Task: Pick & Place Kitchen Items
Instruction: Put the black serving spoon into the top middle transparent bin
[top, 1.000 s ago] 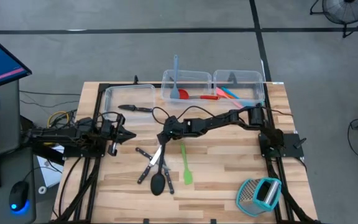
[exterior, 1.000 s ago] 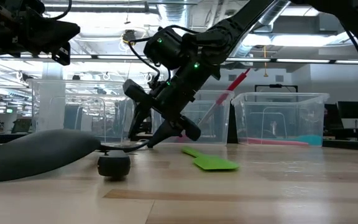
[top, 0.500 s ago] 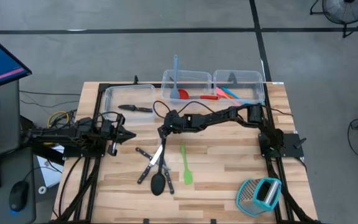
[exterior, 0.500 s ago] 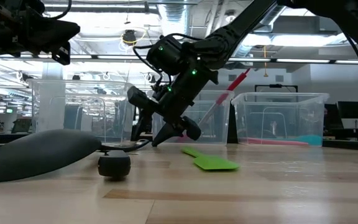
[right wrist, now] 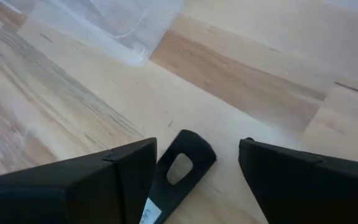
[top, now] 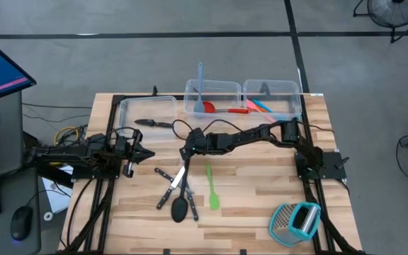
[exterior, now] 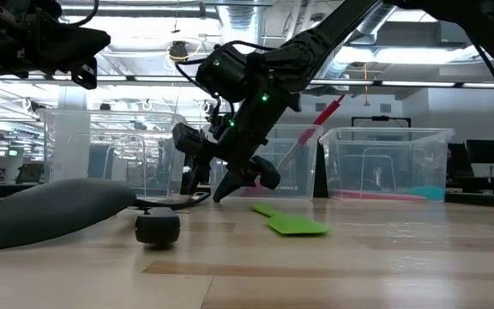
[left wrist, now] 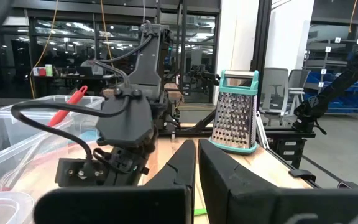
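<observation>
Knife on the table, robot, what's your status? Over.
Right gripper jaws open, straddling black spoon handle. Left gripper waiting at table's left. Nothing blocking.

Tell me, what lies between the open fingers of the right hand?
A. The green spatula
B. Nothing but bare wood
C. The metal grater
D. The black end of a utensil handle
D: in the right wrist view, the black handle end lies on the wood between the right hand's spread fingers.

Four cameras on one wooden table point(top: 261, 191).

Overhead: slanting down on the whole table. Low: level across the tabletop, close to the green spatula point(exterior: 286, 221), also seen from above point(top: 210, 185). Left wrist: facing across toward the teal-framed grater point(left wrist: 235, 112). Right wrist: tight down between open fingers point(right wrist: 303, 180) onto a black handle point(right wrist: 176, 171).
</observation>
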`<control>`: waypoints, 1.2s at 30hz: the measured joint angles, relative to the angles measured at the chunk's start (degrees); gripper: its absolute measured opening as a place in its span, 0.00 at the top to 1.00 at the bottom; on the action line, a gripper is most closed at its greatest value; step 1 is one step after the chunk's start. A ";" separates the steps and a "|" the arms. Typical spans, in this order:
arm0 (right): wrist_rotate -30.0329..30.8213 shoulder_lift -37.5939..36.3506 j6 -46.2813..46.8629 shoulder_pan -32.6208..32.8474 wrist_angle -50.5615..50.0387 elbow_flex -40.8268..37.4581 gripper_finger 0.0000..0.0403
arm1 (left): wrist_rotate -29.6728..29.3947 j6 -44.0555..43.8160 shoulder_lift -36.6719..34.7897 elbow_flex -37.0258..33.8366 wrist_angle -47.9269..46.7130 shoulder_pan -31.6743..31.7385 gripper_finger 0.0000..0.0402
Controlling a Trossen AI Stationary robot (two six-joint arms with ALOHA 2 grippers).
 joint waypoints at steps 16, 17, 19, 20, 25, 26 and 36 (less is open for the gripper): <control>1.63 2.47 1.36 1.98 -10.52 5.68 0.54 | 0.01 0.02 0.00 0.00 0.07 0.00 1.00; 1.63 2.47 1.36 2.20 -10.79 5.68 0.56 | -0.01 0.02 0.00 0.00 0.10 0.00 1.00; 1.51 2.46 1.36 2.48 -11.15 5.68 0.60 | 0.00 0.02 0.00 0.00 0.17 0.00 1.00; 1.43 2.45 1.36 2.57 -11.27 5.68 0.63 | -0.01 0.02 0.00 0.00 0.19 0.00 1.00; -0.13 2.41 1.29 2.61 -11.48 5.68 0.76 | -0.01 0.02 0.00 0.02 0.39 0.00 1.00; -0.54 2.42 0.64 2.55 -11.47 5.68 0.80 | 0.01 0.02 0.00 0.00 0.41 0.00 1.00; -2.80 1.81 -2.59 2.14 -12.00 5.55 0.96 | -0.01 0.00 0.00 0.00 0.64 0.00 1.00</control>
